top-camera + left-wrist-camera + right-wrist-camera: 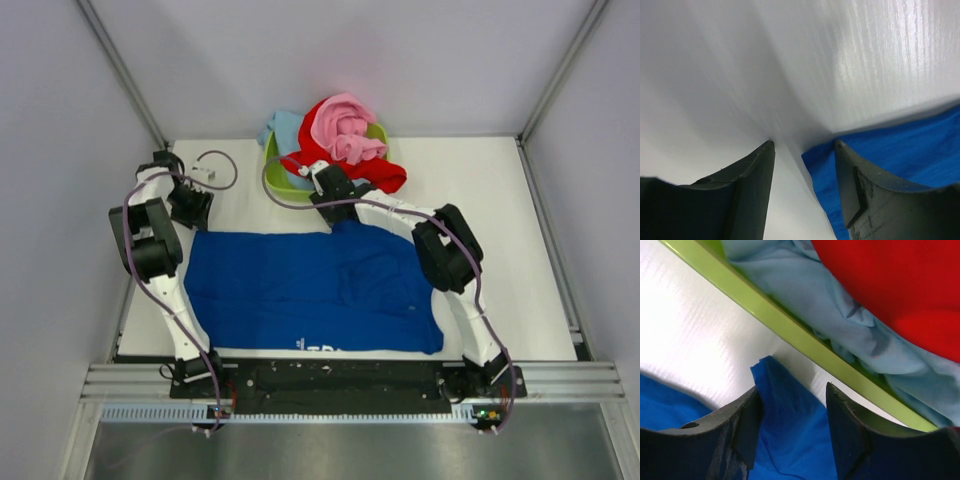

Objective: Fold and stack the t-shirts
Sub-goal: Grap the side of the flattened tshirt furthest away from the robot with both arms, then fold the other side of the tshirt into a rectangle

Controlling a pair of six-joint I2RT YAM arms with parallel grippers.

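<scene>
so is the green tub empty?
No, the green tub holds the pink shirt, the red shirt and the light blue shirt.

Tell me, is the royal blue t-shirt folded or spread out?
Folded in half. The royal blue t-shirt lies flat across the white table.

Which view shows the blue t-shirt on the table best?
Top external: the whole blue t-shirt lies folded in half. Left wrist shows only a corner; right wrist shows just a raised fold inside the right claw.
</scene>
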